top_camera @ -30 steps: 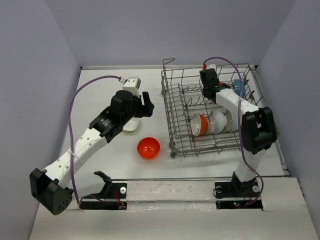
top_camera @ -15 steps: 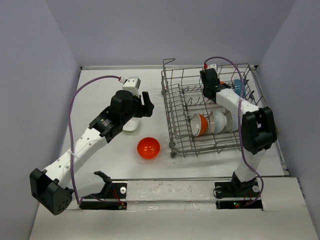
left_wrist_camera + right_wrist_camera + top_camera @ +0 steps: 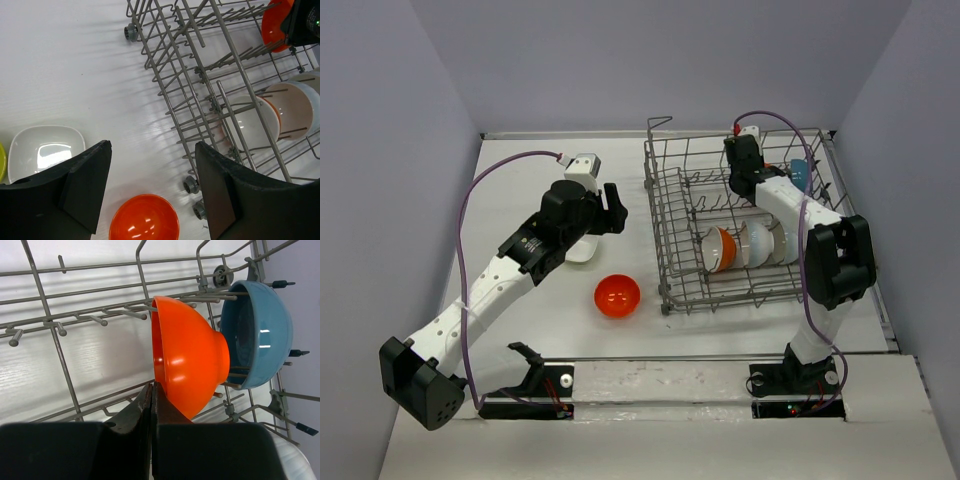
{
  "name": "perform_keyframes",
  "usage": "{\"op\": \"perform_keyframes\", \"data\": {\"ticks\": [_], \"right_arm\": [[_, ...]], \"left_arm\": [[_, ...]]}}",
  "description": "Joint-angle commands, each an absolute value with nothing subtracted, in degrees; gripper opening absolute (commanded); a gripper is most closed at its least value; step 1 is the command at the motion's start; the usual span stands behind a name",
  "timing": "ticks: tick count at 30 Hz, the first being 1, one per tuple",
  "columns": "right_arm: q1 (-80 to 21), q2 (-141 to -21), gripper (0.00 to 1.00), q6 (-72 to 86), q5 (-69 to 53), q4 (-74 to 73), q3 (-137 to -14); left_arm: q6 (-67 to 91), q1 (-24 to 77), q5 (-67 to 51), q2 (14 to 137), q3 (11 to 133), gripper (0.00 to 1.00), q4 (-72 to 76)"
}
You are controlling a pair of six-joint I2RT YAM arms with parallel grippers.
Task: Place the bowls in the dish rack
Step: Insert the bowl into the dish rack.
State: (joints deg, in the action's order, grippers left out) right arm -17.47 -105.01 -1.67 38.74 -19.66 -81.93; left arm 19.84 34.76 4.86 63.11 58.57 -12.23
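The dish rack (image 3: 665, 235) stands at the right of the table. My right gripper (image 3: 152, 385) is inside its far right corner, shut on the rim of an orange-red bowl (image 3: 187, 360) that stands on edge beside a blue bowl (image 3: 257, 332). In the top view the right gripper (image 3: 752, 178) is next to the blue bowl (image 3: 800, 172). My left gripper (image 3: 152, 145) is open and empty above the table, over a second orange-red bowl (image 3: 144, 217) lying open side up (image 3: 617, 296). A squarish white bowl (image 3: 45, 147) lies to its left.
Four bowls stand on edge in the rack's near row: one orange outside (image 3: 718, 248) and three white ones (image 3: 757, 240). A yellow-green bowl's edge (image 3: 2, 160) shows at the far left. The rack's wheels (image 3: 190, 184) rest close to the loose orange-red bowl.
My right gripper has shifted slightly right and toward the back of the rack with the orange-red bowl. The left arm has barely moved.
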Motion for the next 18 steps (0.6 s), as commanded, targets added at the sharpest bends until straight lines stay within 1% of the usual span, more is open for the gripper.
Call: {"op": "perform_keyframes", "data": {"ticks": [1, 18], "right_arm": [[-14.8, -101.6, 0.01, -2.0, 45.1, -17.8, -83.5], [-13.2, -101.2, 0.01, -1.6, 45.7, -17.9, -83.7]], "left_arm": [[20.0, 34.5, 4.6, 61.9, 57.8, 0.77, -10.0], [19.9, 34.5, 4.7, 62.0, 57.7, 0.77, -10.0]]}}
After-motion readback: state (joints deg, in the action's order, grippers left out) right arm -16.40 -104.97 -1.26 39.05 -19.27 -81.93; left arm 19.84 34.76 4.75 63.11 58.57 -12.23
